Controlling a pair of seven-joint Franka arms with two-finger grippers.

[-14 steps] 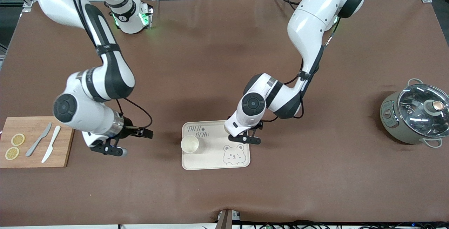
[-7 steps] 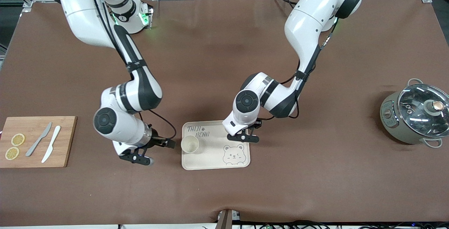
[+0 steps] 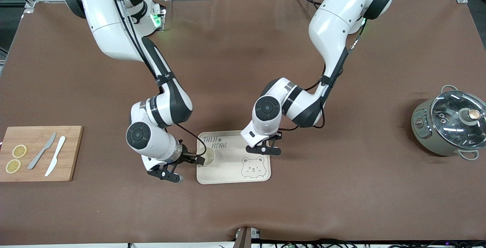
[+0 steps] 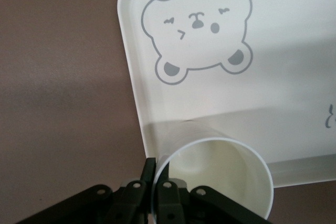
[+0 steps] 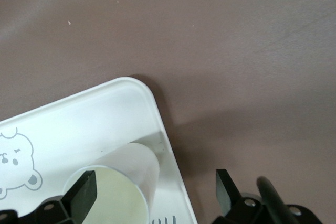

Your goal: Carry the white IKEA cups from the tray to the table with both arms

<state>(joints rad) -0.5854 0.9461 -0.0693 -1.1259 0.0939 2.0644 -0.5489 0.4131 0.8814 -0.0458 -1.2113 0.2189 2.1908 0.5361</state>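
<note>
**One of two white cups gripped at the rim, both not yet lifted**

Cream-white and small against the tray point(image 3: 233, 174), the two cups sit at separate spots on it, which lets each arm work without crowding the other. The left hand point(image 4: 156, 182) is clenched on the wall of one cup point(image 4: 220, 177), one finger inside the rim and one outside; that pinch suits a handleless tapered cup, since the thin wall gives a firm hold. This cup stands upright at the tray's edge toward the left arm's end of the counter point(image 3: 341, 202), hidden under the arm in the front view.

The right hand point(image 5: 155, 190) hangs with fingers spread wide at the second cup point(image 5: 118, 182), released and holding nothing. One finger point(image 5: 84, 192) shows over the cup's mouth and the other point(image 5: 226, 187) outside the tray's rim, so the wall lies between them, ready for the same rim pinch. That cup point(image 3: 208, 156) stands at the tray's edge toward the right arm's end.

Judging by this, the grasping step is half done: closing the right hand comes next, then lifting both cups straight up to clear the raised rim before setting them on the brown covering.

A wooden cutting board point(image 3: 68, 153) and a lidded pot point(image 3: 429, 134) stand well apart at the counter's ends.
</note>
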